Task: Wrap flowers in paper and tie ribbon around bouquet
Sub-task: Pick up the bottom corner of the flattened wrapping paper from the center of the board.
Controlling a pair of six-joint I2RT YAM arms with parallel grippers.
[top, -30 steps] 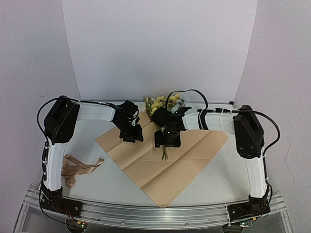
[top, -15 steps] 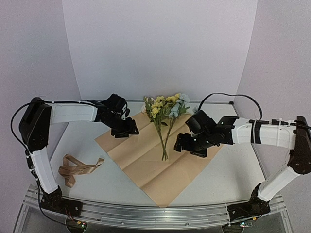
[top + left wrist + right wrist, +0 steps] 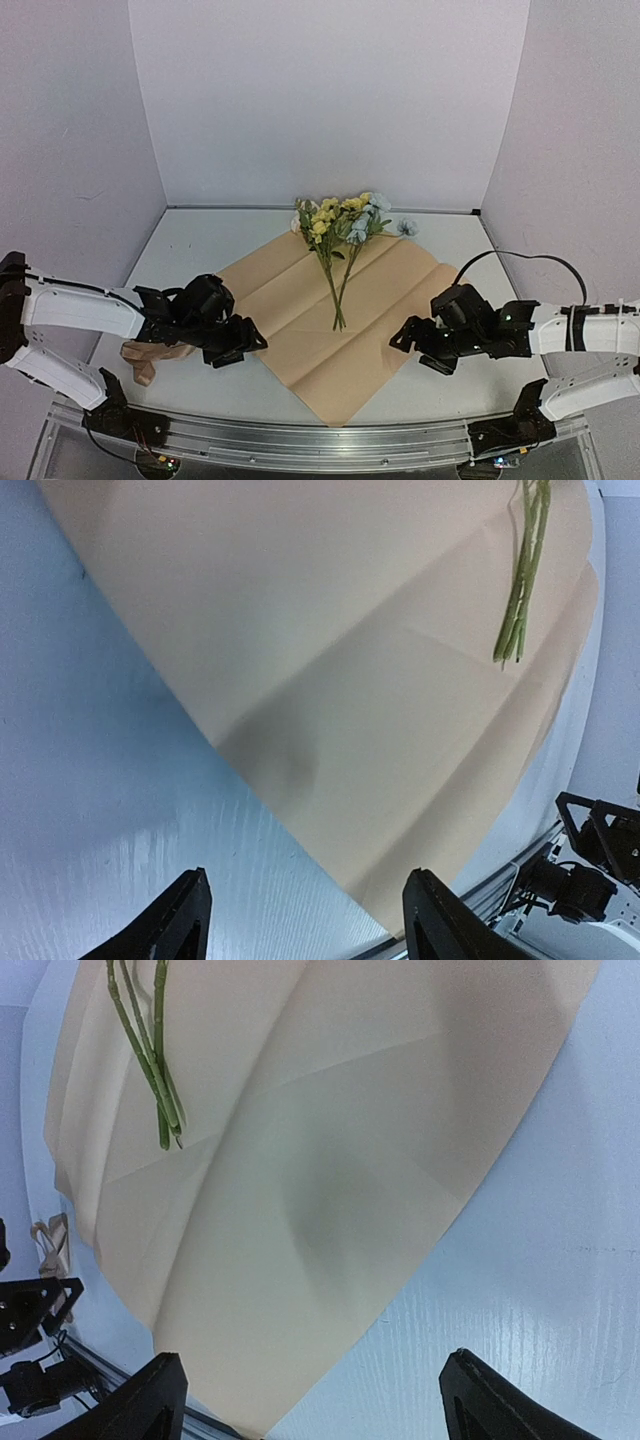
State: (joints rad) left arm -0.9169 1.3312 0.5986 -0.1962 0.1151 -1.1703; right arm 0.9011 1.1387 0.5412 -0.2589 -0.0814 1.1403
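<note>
the paper [image 3: 330, 300] lies flat mid-table, tan face up, set as a diamond: one corner to the near rail, the opposite corner far, under the blooms. the flowers [image 3: 340, 225] lie along that near–far diagonal, heads at the far corner, stem ends about the sheet's middle.

left gripper [image 3: 243, 347] sits low, at the near-left edge of the sheet; right gripper [image 3: 402, 337] mirrors it at the near-right edge. the stems lie between them, well inboard of both. neither arm is clearly nearer, about even.

claws: both spread wide. in the left wrist view one finger stands on the bare-table side, the other on the paper side, the paper's edge slanting between them; the right wrist view shows the same. nothing held, and no contact with the paper that i can make out.

the ribbon [image 3: 140, 358] lies loose at near left, partly hidden under the left arm.

judgement: either side edge could be folded inward over the stems next.
</note>
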